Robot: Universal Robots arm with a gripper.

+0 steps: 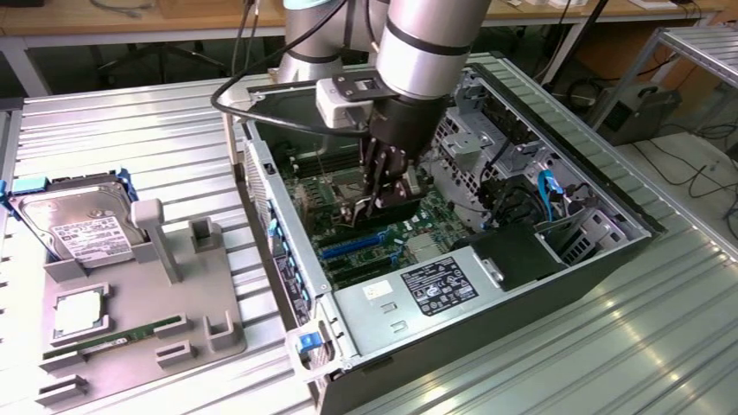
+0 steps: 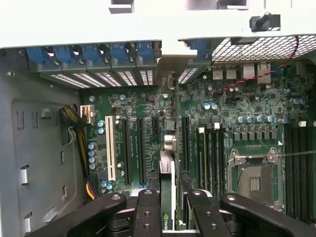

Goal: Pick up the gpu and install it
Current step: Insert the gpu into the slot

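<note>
My gripper (image 1: 384,197) reaches down into the open computer case (image 1: 576,259) and is shut on the gpu (image 1: 402,206), a dark flat card held on edge just above the green motherboard (image 1: 346,251). In the wrist view the gpu (image 2: 168,168) runs edge-on between my black fingers (image 2: 148,207), and the gripper (image 2: 171,202) clamps it from both sides. Its silver end bracket (image 2: 168,83) sits short of the case's rear slot panel. The card lies among the black expansion slots (image 2: 141,150), beside a white slot (image 2: 109,148). Whether its edge is in a slot is hidden.
A grey fixture plate (image 1: 138,303) at the exterior view's left carries a hard drive (image 1: 75,226), a processor chip (image 1: 79,313) and a green memory stick (image 1: 116,335). Inside the case are the power supply (image 1: 444,285), drive cages (image 1: 576,229), cables (image 2: 81,143) and the processor socket (image 2: 254,175).
</note>
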